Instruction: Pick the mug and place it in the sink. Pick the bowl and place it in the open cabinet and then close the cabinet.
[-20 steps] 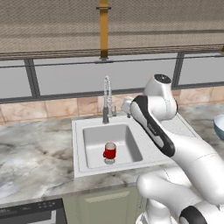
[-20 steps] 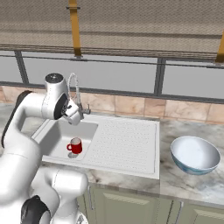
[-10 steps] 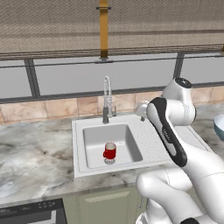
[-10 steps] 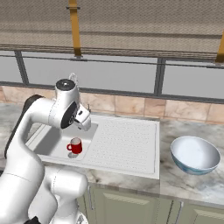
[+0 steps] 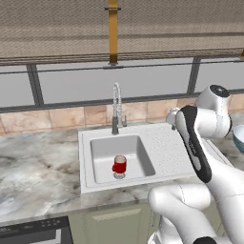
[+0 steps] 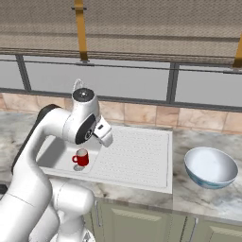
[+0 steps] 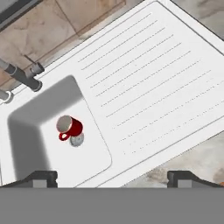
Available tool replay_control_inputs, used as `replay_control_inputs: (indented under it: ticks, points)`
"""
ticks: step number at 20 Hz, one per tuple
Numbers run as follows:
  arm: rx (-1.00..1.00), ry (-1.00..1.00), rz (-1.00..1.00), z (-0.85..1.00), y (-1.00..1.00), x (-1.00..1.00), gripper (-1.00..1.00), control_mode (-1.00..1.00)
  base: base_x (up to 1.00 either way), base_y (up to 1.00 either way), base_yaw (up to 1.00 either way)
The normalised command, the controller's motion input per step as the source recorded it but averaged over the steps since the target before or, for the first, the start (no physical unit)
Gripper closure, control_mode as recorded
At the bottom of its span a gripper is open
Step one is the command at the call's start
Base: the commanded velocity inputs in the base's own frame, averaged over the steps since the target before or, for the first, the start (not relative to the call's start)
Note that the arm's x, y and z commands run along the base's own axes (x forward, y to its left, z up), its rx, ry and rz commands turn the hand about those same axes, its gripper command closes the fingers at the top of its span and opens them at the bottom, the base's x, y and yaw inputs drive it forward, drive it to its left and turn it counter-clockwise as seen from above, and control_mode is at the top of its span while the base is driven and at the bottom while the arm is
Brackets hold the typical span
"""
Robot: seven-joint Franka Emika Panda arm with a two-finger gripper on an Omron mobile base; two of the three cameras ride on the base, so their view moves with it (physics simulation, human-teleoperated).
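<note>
The red mug [image 5: 119, 165] [image 6: 81, 157] [image 7: 70, 127] stands upright on the floor of the white sink [image 5: 86, 143] [image 7: 144, 87], beside the round drain. My gripper [image 7: 113, 178] [image 6: 105, 133] hovers high above the sink, near where basin and ribbed drainboard meet; it is open and holds nothing. The blue-green bowl [image 6: 210, 167] [image 5: 239, 138] sits upright on the marble counter to the right of the drainboard, well away from the gripper. The cabinet is below the counter.
The chrome spring-neck faucet [image 5: 116, 107] [image 7: 22, 76] rises behind the basin. Marble counter [image 5: 38, 167] runs on both sides of the sink, with a tiled backsplash and window behind. A dark stove panel [image 5: 33, 231] shows at the lower left.
The arm has swung to the right, from over the basin toward the drainboard, with the gripper still open. The mug stays where it was in the sink.
</note>
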Motion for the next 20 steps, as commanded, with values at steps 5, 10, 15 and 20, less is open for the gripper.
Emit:
replay_control_inputs:
  ticks: [5, 10, 15, 20]
  points:
    - [0.00, 0.00, -0.42, 0.01, -0.58, -0.01, -1.00, -1.00, 0.00, 0.00, 0.00]
    - [0.00, -0.06, -0.52, 0.02, -0.49, 0.00, -1.00, -1.00, 0.00, 0.00, 0.00]
    - [0.00, -0.11, -0.58, 0.07, -0.37, 0.00, -1.00, -1.00, 0.00, 0.00, 0.00]
    - [0.00, -0.24, -0.54, 0.13, -0.13, 0.00, -1.00, -1.00, 0.00, 0.00, 0.00]
